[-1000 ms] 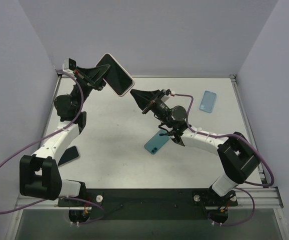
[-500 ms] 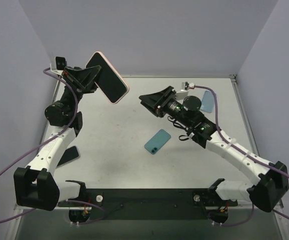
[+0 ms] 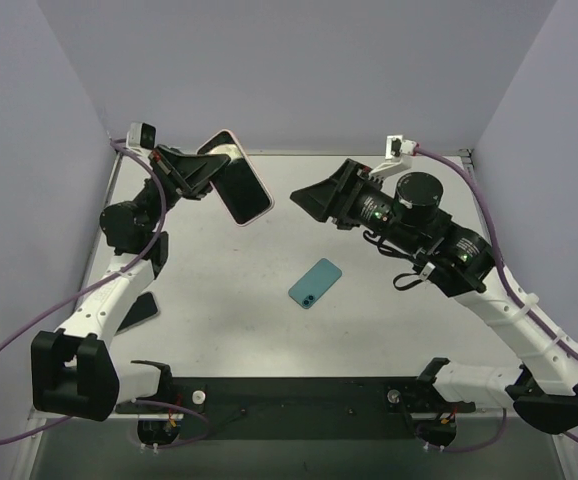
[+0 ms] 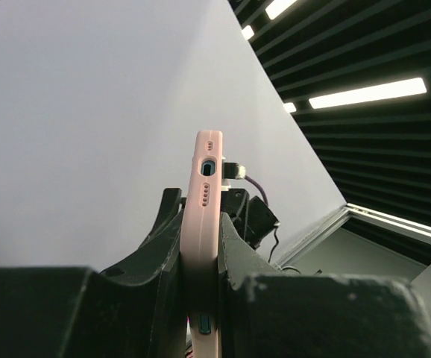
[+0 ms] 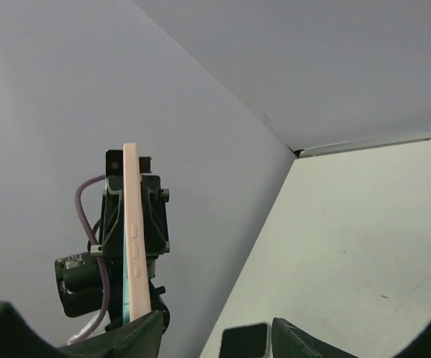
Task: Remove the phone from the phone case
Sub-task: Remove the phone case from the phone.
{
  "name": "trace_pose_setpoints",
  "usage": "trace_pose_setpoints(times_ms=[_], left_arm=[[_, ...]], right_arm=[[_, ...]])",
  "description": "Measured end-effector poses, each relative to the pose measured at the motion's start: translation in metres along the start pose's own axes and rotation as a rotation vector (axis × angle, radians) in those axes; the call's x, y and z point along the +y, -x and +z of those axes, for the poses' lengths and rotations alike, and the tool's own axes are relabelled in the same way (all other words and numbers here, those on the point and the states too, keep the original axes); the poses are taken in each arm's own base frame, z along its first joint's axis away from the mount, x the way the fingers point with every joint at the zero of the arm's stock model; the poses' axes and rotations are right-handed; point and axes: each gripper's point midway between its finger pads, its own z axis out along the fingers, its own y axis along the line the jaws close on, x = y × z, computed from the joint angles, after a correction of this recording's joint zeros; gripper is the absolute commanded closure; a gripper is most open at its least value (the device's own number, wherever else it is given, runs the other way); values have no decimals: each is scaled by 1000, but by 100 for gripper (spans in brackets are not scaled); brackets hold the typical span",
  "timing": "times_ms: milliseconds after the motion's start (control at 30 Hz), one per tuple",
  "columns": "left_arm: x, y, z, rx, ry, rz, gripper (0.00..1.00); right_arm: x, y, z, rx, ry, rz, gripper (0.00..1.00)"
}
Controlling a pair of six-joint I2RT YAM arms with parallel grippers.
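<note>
The phone case [image 4: 202, 239], pink and with the phone [image 3: 241, 185] seated in it, is clamped by the left gripper [image 3: 209, 170]. Its fingers [image 4: 163, 231] are closed tight on the two broad faces, and the case is held well clear of the table [image 3: 249, 330]. In the left wrist view the case is seen edge on, standing between the two fingers and projecting far past their tips, its port end farthest out. The right gripper [image 3: 309, 197] is seen with its jaws parted partway and nothing between them, and it is pointed at the cased phone across a clear gap. In the right wrist view the case lies ahead of the right fingers and to their left. It is seen edge on, with its side buttons turned toward them, and is not yet lined up between them.

The step in hand is judged to be the approach of the free gripper for a first peel. It is best done if the right fingers are brought to the end projecting beyond the left fingertips. One fingertip should then be hooked on the soft lip at a corner, so that the rim is rolled back off the screen rather than the whole body pulled. Since screen and back are both pressed by the left fingers, the phone is pinned there, so the corner farthest from them should be freed first. A teal phone-shaped item [image 3: 315, 283] lies on the table below, well apart from both sets of fingers, and can be left alone.
</note>
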Motion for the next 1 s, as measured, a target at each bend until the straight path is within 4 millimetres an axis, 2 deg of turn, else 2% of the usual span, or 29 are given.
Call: trace_pose_setpoints(times_ms=[133, 300, 600, 667, 867, 1000], left_arm=[[18, -2, -3, 12, 60, -17, 100], [27, -3, -4, 22, 91, -13, 100], [40, -6, -5, 35, 135, -2, 100], [46, -7, -8, 35, 144, -7, 100], [81, -7, -17, 29, 206, -69, 100], [84, -8, -17, 31, 215, -76, 100]], right_arm=[[-5, -20, 5, 69, -33, -70, 46], [-14, -38, 8, 125, -67, -116, 46], [-17, -38, 7, 121, -83, -133, 46], [-18, -37, 7, 115, -87, -133, 46], [-20, -38, 8, 116, -97, -130, 46], [-21, -39, 9, 117, -99, -131, 46]])
